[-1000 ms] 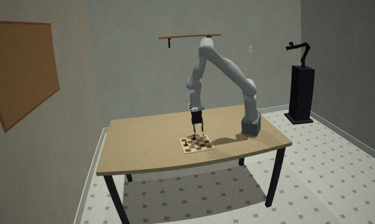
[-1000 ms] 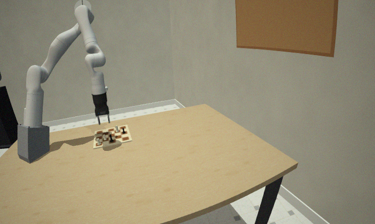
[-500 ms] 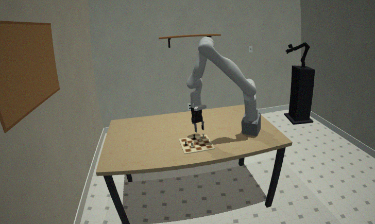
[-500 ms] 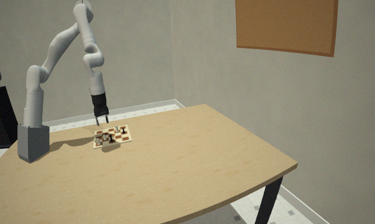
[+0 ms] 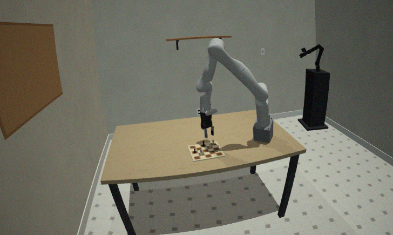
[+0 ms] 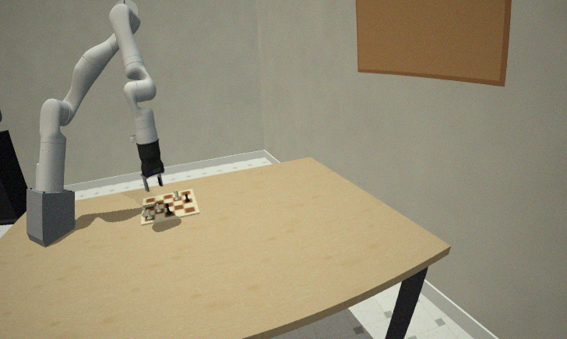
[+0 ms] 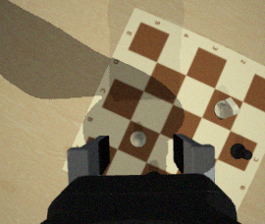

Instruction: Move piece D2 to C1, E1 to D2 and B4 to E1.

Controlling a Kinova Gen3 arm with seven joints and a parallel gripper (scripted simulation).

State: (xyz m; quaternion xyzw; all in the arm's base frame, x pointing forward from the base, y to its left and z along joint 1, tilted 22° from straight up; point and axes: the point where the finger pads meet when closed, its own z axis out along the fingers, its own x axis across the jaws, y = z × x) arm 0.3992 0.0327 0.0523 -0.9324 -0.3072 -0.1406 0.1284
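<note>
A small chessboard (image 5: 205, 152) with brown and cream squares lies on the wooden table; it also shows in the exterior view (image 6: 169, 206). Several white and black pieces stand on it. My gripper (image 5: 208, 132) hangs open and empty above the board's far side, clear of the pieces. In the wrist view my open fingers frame a small white piece (image 7: 138, 139) standing on a brown square well below them. A larger white piece (image 7: 226, 108) and a black piece (image 7: 242, 153) stand to the right. The edge letters and digits are small but readable in the wrist view.
The arm's grey base (image 5: 263, 131) stands on the table to the right of the board. A black pedestal with a small arm (image 5: 315, 99) stands on the floor at the back right. A shelf (image 5: 198, 38) hangs on the back wall.
</note>
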